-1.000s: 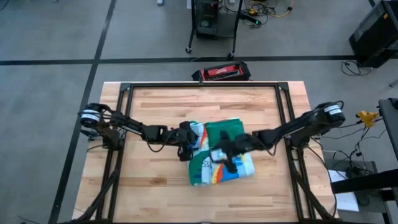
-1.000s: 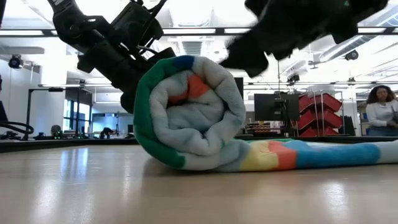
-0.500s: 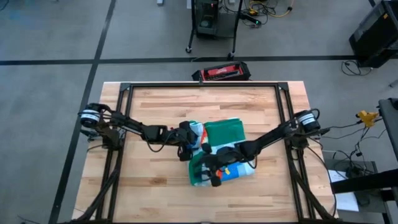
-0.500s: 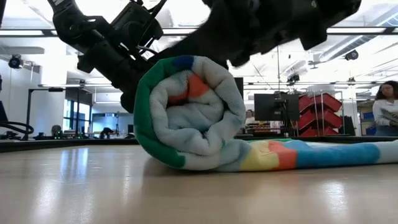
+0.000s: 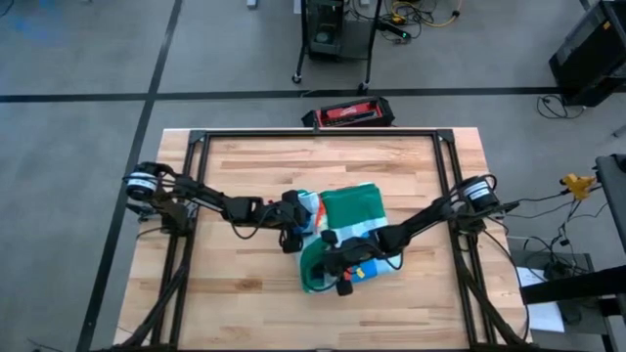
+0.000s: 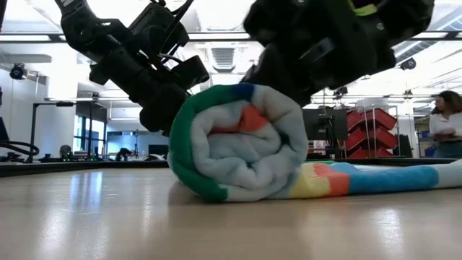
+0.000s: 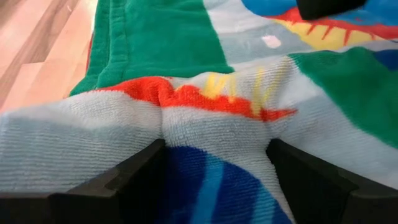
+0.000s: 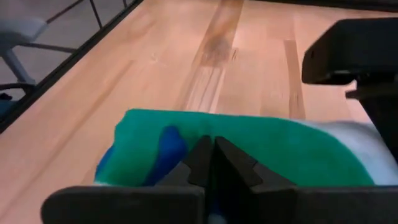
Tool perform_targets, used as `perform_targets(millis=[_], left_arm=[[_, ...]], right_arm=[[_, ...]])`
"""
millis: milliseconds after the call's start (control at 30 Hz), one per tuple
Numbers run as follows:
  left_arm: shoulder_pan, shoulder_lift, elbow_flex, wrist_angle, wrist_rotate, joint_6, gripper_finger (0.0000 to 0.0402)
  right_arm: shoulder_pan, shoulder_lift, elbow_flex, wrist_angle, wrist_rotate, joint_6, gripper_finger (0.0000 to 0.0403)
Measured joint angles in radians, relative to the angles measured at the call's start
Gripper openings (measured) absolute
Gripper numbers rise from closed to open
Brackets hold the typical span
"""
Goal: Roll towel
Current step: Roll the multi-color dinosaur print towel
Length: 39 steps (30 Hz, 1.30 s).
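So the towel [image 5: 342,240] sits near the middle of the wooden surface [image 5: 245,166], partly rolled up. In the low view you can see the roll [image 6: 238,144] pretty clearly, a fat spiral with the green edge on the outside and pale cloth inside, and a flat striped tail lying on the surface off to one side.

Left claw [image 5: 293,227] is on the back part of the roll, and its wrist view shows both fingers [image 7: 124,180] spread with a bunched fold of towel clamped between them.

Right claw [image 5: 340,274] is down on the front part of the roll, fingers [image 8: 211,163] pinched together right over the green cloth. Can't tell if there's any cloth caught in them.

A person [image 6: 446,133] is standing way off in the room behind.
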Motion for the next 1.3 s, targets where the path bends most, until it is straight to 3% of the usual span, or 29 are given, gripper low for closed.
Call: perform_targets(millis=[333, 567, 767, 1067, 1300], left_arm=[[0.001, 0.0, 0.0, 0.003, -0.006, 0.006, 0.0275], [0.002, 0.0, -0.001, 0.007, -0.009, -0.01, 0.0275], [0.002, 0.0, -0.001, 0.007, -0.011, -0.017, 0.0275], [0.002, 0.0, -0.001, 0.003, -0.015, -0.019, 0.0275], [0.0, 0.0, -0.001, 0.0, -0.016, -0.039, 0.0274]], right_arm=[[0.015, -0.066, -0.045, 0.034, -0.017, -0.063, 0.0001], [0.022, 0.027, 0.047, 0.062, -0.063, -0.076, 0.0], [0.028, 0.046, 0.024, 0.009, -0.069, -0.056, 0.0], [0.039, -0.064, -0.001, -0.076, -0.069, -0.135, 0.0], [-0.07, -0.143, -0.068, -0.138, -0.07, -0.21, 0.0]])
